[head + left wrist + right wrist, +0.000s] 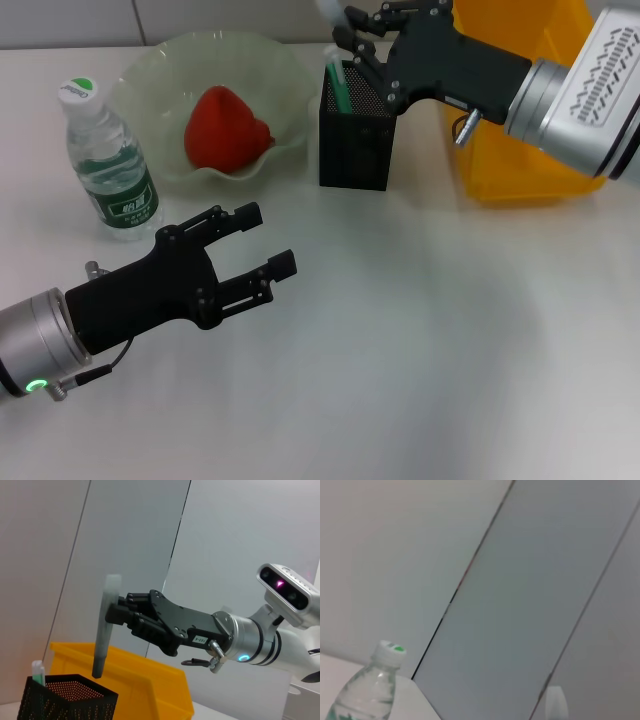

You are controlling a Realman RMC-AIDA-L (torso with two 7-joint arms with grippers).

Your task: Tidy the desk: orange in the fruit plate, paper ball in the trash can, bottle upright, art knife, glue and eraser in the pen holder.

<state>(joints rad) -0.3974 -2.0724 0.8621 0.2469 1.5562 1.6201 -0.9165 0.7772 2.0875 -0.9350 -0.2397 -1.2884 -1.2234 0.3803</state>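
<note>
Currently right gripper (350, 40) fingers grip the grey art knife (103, 630) upright over the pen holder (357, 135) near the table's far edge. Next: lower, release. Left gripper (262, 240) idles open, near-left.

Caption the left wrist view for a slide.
Right gripper holds a grey stick-shaped item upright above the pen holder.

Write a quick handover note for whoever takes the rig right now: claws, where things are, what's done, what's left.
Right claw is shut on a grey stick-like tool, held upright just above the pen holder.
Left claw is open, empty, low over the desk in front of the bottle.
Done: orange in the fruit plate, bottle upright, one green-tipped item in the holder.
Left: lower and release the tool.
Paper ball and eraser not visible; trash can is to the right of the holder.
</note>
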